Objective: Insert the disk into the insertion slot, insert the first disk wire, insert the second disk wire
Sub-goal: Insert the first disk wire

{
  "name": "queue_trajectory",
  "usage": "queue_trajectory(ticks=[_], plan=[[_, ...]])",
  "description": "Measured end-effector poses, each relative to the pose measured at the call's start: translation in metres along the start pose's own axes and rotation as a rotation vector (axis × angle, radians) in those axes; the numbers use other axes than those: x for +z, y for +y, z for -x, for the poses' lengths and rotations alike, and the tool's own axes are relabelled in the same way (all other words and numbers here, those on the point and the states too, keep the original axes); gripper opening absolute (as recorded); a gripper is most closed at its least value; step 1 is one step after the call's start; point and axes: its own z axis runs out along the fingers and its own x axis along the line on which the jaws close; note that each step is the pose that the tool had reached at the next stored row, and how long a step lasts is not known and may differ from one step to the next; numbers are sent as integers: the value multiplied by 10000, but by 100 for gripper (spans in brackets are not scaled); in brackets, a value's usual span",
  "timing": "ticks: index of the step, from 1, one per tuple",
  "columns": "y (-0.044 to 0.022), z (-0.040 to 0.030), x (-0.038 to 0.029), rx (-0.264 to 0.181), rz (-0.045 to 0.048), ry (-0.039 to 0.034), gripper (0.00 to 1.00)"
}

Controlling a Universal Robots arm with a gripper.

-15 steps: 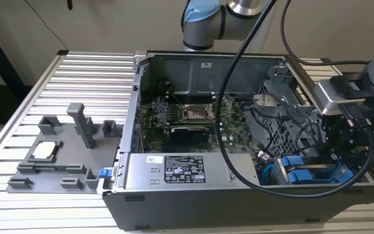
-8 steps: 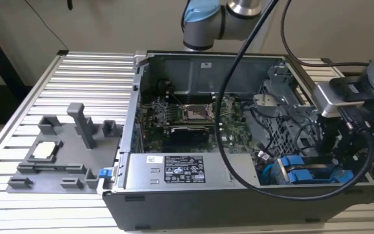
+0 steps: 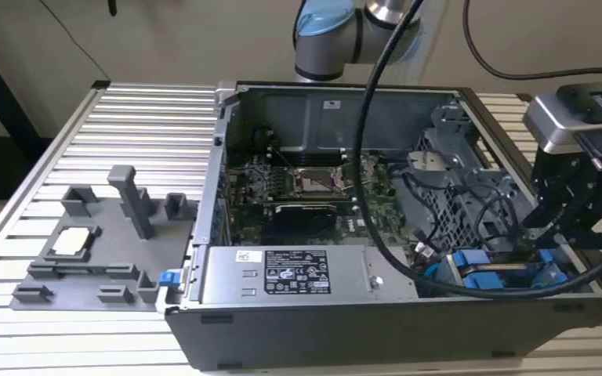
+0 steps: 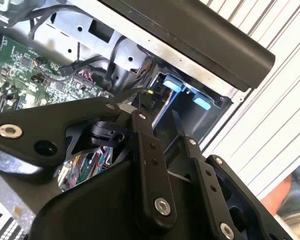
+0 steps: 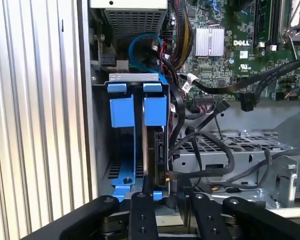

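Blue-carrier disk (image 5: pixel 155 160) sits edge-on in the insertion slot (image 5: pixel 135 77), connector edge exposed for the wires (image 5: pixel 220 89); we see the claw (image 5: pixel 170 197) spread, released, beside it.

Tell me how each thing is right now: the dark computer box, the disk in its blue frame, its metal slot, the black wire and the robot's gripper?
Dark metal computer case: open, side panel off.
Silver-grey disk in blue plastic carrier frame: standing on edge in the slot.
Grey sheet-metal insertion slot: holding the disk.
Black wire with plug: loose, not plugged in.
Black robot gripper: right at the disk's end.
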Motion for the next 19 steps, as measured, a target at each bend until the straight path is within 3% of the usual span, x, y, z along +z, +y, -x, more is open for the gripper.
queue_trajectory(ticks=[4, 10, 11, 14, 15, 18, 19], plan=[[-12, 14, -172, 0, 0, 0, 33], [-12, 14, -177, 0, 6, 1, 33], [-12, 13, -178, 9, 121, 9, 33], [-12, 14, -177, 48, 623, 20, 33], [-11, 15, -173, 52, 671, 18, 33], [-10, 15, -170, 53, 672, -16, 33], [2, 17, -171, 57, 671, -84, 33]])
